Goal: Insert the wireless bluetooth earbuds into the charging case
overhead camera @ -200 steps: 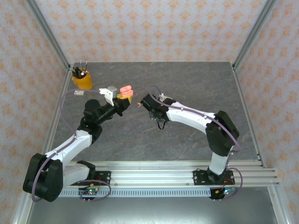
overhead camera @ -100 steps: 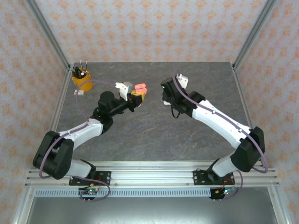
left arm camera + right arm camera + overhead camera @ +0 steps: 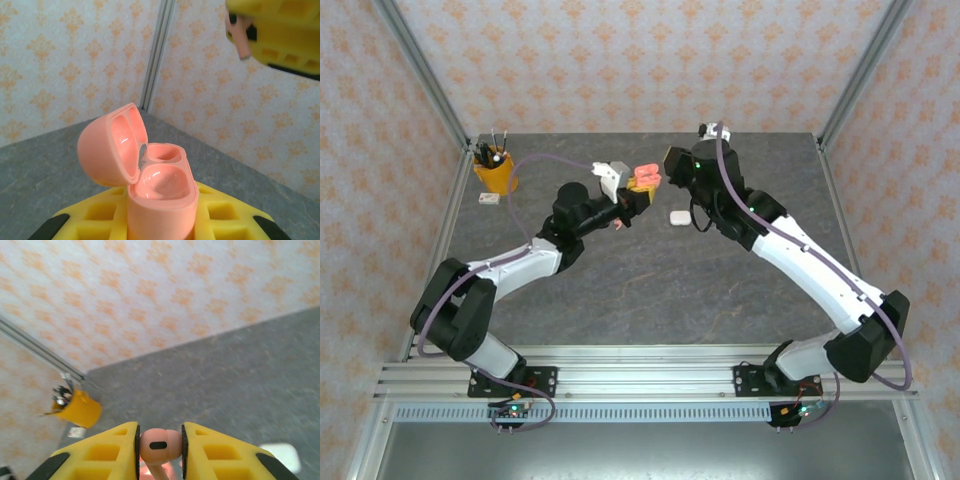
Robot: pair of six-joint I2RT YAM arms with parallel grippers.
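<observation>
My left gripper [image 3: 160, 220] is shut on the coral-pink charging case [image 3: 161, 197], held upright between its yellow fingers. The lid [image 3: 107, 147] is swung open to the left and both wells look empty. In the top view the charging case [image 3: 646, 178] is raised above the far middle of the table in my left gripper [image 3: 638, 193]. My right gripper [image 3: 160, 446] is shut on a coral-pink earbud [image 3: 159, 444], stem pointing down. In the left wrist view the earbud's stem [image 3: 242, 44] hangs from the right gripper [image 3: 250, 30], above and to the right of the case.
A white closed case [image 3: 678, 216] lies on the grey table under the right arm; it is also at the lower right of the right wrist view [image 3: 277, 452]. An orange pen cup [image 3: 496, 172] and a small white item [image 3: 489, 198] stand at the far left.
The left gripper has carried the case to the right and farther back. The right arm swung up from the table's middle to beside the case, with the earbud in its fingers.
</observation>
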